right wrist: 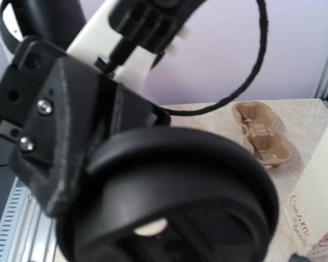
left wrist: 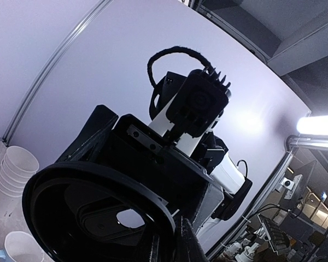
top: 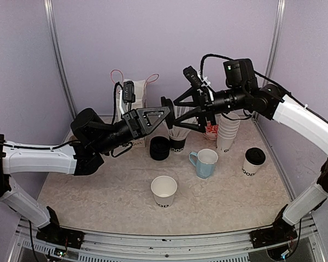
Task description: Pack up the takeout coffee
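Black lid [left wrist: 60, 207], upright in mid-air, rim pinched in closed left gripper [top: 164, 113]; right gripper [top: 176, 114] just right of lid, facing it, jaws spread wide, empty.

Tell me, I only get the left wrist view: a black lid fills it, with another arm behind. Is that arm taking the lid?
Observer: Not yet. From above, the left gripper pinches the lid while the right gripper stands open beside it.
Operator: Is any cup lidded already?
Observer: One lidded cup stands at the right side of the table.
Operator: Anything to pack them in?
Observer: The right wrist view shows a cardboard carrier lying on the table, its wells empty.
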### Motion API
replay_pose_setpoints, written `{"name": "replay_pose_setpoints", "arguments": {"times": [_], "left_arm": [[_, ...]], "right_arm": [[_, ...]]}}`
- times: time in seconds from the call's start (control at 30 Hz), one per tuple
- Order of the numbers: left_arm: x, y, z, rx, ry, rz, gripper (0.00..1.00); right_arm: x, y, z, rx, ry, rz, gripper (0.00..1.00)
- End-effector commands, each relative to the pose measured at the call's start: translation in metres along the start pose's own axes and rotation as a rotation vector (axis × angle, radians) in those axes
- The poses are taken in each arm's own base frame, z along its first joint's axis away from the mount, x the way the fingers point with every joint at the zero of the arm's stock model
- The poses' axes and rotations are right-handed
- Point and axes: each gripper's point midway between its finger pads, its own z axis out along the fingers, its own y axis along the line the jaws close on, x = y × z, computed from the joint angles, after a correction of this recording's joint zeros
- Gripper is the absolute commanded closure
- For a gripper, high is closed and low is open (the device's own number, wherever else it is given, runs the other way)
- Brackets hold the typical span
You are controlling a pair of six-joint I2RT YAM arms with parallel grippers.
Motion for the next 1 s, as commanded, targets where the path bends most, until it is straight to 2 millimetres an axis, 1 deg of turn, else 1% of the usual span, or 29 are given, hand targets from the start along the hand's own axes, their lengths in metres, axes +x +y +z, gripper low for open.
{"name": "replay_pose_setpoints", "arguments": {"times": [0.0, 0.1, 0.3, 0.47, 0.63, 0.73, 0.87, 0.97], "left_arm": [[0.004, -0.002, 0.006, 0.020, 0.005, -0.016, 0.91], [0.006, -0.001, 0.007, 0.027, 0.014, -0.022, 0.91], [0.009, -0.007, 0.010, 0.055, 0.027, -0.027, 0.91], [0.006, -0.010, 0.006, 0.064, 0.013, -0.024, 0.91], [0.006, -0.014, 0.007, 0.082, 0.017, -0.027, 0.92], [0.007, -0.014, 0.006, 0.083, 0.021, -0.027, 0.92], [0.007, -0.016, 0.005, 0.095, 0.031, -0.025, 0.93], [0.009, -0.018, 0.005, 0.110, 0.043, -0.026, 0.93]], "right_arm": [[0.001, 0.011, 0.006, -0.055, 0.000, 0.003, 0.05], [0.001, 0.012, 0.008, -0.065, 0.000, 0.007, 0.05], [0.002, 0.008, 0.011, -0.059, 0.006, 0.014, 0.06], [0.006, 0.010, 0.012, -0.069, 0.011, 0.019, 0.12], [0.008, 0.012, 0.011, -0.077, 0.010, 0.016, 0.14], [0.006, 0.018, 0.008, -0.095, 0.005, 0.007, 0.14], [0.007, 0.028, 0.005, -0.137, 0.000, -0.009, 0.10], [0.007, 0.032, 0.003, -0.155, -0.005, -0.010, 0.11]]}}
